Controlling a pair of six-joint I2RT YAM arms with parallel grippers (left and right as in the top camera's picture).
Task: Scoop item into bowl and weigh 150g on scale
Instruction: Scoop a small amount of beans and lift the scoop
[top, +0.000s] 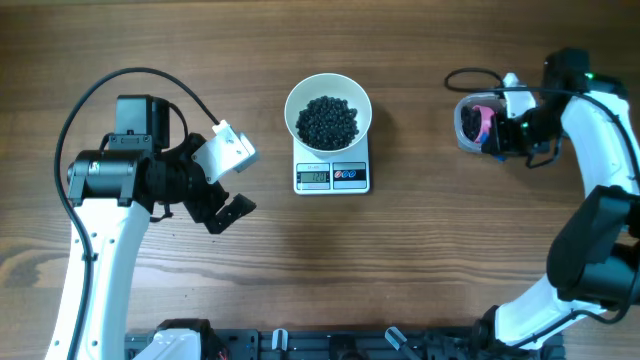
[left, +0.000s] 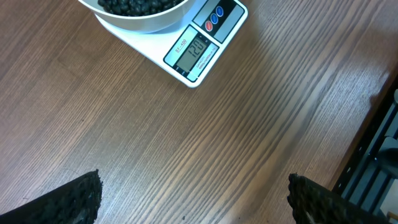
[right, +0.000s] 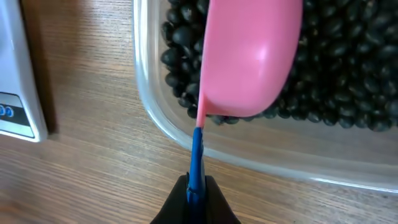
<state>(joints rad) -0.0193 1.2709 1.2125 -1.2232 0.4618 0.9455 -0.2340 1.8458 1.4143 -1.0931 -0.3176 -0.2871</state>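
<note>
**Left gripper** (top: 225, 212): released, jaws spread wide, nothing between them. It hung over bare worktop (top: 420, 270) toward the left edge, well apart from the scale (top: 332, 176). In the left wrist view, its fingertips (left: 78, 199) stood clear of the wood.

**Right gripper** (right: 196, 190): clenched on the blue handle of the pink scoop (right: 249, 56). The scoop's cup lay over the black beads (right: 348, 68) inside the clear tub (top: 466, 135), near the far right corner of the worktop.

**Scale:** positioned near the middle of the far edge, display and buttons facing the near edge. The display appeared to read 120.

**Bowl** (top: 300, 100): seated on the scale platform, holding a heap of black beads.
</note>
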